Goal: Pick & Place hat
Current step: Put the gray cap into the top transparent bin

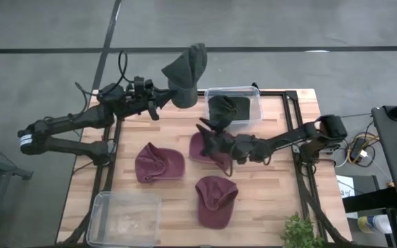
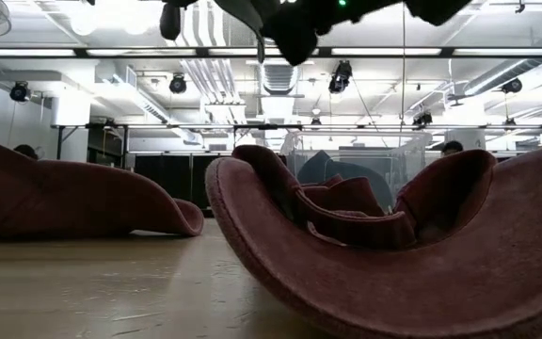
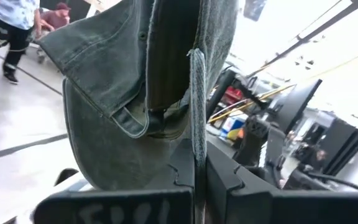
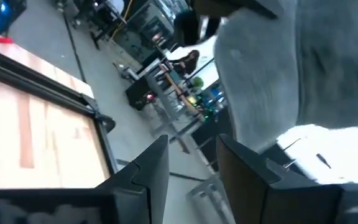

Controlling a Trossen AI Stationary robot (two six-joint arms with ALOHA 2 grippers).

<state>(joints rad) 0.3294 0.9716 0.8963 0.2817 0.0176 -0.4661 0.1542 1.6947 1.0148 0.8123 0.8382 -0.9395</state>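
A grey-green denim hat (image 1: 186,71) is up in the air over the table's far edge, held by my left gripper (image 1: 163,98), which is shut on it; in the left wrist view the hat (image 3: 123,93) fills the upper middle and left of the picture. My right gripper (image 1: 209,127) is open and hovers at mid-table, high above a maroon hat (image 1: 207,149); its wrist view shows its fingers apart (image 4: 191,171) and the grey hat (image 4: 291,74) beyond. A clear bin (image 1: 256,96) at the far edge holds a dark green hat (image 1: 227,108). Two more maroon hats (image 1: 158,163) (image 1: 216,200) lie on the table. My left gripper pinches a thin edge of the hat's fabric (image 3: 197,134) between its two fingers (image 3: 182,171); the edge runs straight down into the gap. The fingers come roughly level from the table's left. The hat is lifted clear of the table and reaches beyond the fingertips.
An empty clear container (image 1: 125,217) sits at the table's near left corner. A small plant (image 1: 298,233) stands at the near right edge. In the low view a maroon hat (image 2: 393,273) fills the foreground, and another (image 2: 73,202) lies to the left. Bare wood (image 1: 281,186) lies at the lower left.
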